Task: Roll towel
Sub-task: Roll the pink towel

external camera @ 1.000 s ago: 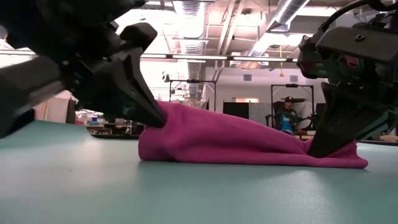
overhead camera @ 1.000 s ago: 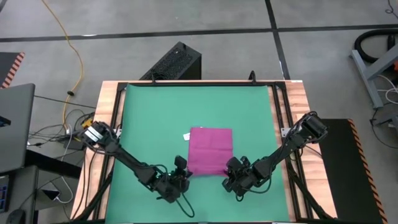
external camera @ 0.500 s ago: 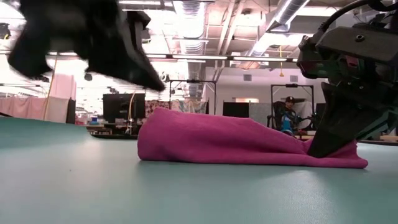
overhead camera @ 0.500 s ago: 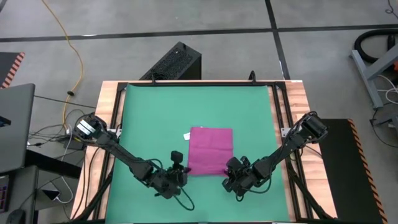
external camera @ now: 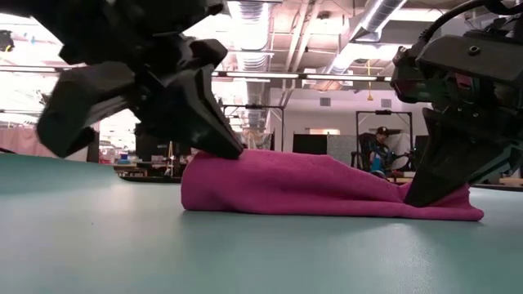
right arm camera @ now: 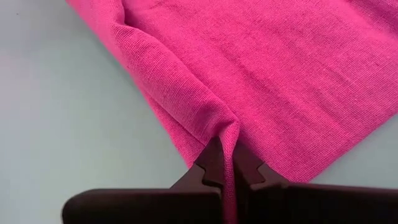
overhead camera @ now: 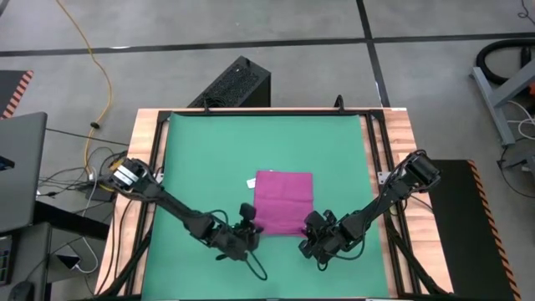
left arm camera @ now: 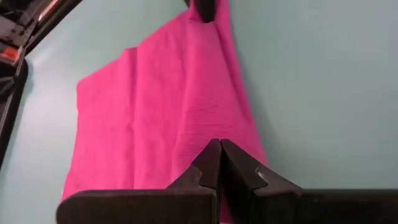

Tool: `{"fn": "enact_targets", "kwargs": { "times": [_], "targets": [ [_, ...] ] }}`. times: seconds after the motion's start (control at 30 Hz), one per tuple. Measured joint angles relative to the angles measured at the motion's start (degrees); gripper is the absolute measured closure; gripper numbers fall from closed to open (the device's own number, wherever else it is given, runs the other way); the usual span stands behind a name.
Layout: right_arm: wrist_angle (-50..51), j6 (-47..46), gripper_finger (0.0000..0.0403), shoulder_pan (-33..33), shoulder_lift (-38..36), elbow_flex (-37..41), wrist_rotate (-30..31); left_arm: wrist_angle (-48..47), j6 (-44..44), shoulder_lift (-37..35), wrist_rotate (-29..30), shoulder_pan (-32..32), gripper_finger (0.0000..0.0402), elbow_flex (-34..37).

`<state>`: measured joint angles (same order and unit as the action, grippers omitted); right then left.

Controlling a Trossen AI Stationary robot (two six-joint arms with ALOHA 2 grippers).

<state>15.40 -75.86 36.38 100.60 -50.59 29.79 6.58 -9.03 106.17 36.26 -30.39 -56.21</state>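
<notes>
Towel (overhead camera: 282, 202) lies flat-ish on the green mat (overhead camera: 209, 150), slightly toward the near side of centre, small white tag (overhead camera: 250, 182) sticking out at its far-left corner. Right gripper (right arm camera: 227, 167) is pinched on the near-right corner of the towel: a ridge of cloth runs up into the closed fingers, and in the low view that corner sits tucked under the fingertip (external camera: 425, 192). Left gripper (left arm camera: 220, 163) is closed, fingers pressed together with no gap, tips resting at the near-left edge of the towel; can't tell from the left wrist view whether any cloth is actually caught between them, the tips cover that spot. Low view shows the left fingers (external camera: 208, 131) touching the raised left end of the towel, where the cloth is humped up higher than on the right. From above, both gripper heads hide the ends of the towel's near edge, so the near corners aren't visible there. Left wrist view cuts the towel off at the frame bottom; a dark part at its far end is the other arm's finger. Room: the mat is bare on the far half and on both sides of the towel; the arms come in diagonally from the left and right table edges and meet along the near side. A person (external camera: 377, 151) sits far back in the room, well beyond the table.
</notes>
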Motion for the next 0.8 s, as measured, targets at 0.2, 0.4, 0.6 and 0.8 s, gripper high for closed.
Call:
{"fn": "enact_targets", "kwargs": {
  "times": [0.2, 0.4, 0.6, 0.8],
  "targets": [
    [0.0, 0.7, 0.0385, 0.0, 0.0, 0.0, 0.0, 0.3, 1.4, 0.3, -2.3, 1.8, 0.0401, 1.0],
    [-0.2, 0.8, 0.0385, 0.0, 0.0, 0.0, 0.0, 2.6, 4.3, 1.4, -2.8, 4.0, 0.0401, 3.5],
    [-0.7, 3.1, 0.0380, 0.0, 0.0, 0.1, 0.0, 4.6, 8.3, 1.9, -5.6, 5.1, 0.0401, 5.8],
    [-1.3, 9.1, 0.0356, 0.3, -0.5, -0.2, 0.0, 3.9, 8.9, 1.8, -5.7, 4.2, 0.0401, 5.8]
  ]
}}
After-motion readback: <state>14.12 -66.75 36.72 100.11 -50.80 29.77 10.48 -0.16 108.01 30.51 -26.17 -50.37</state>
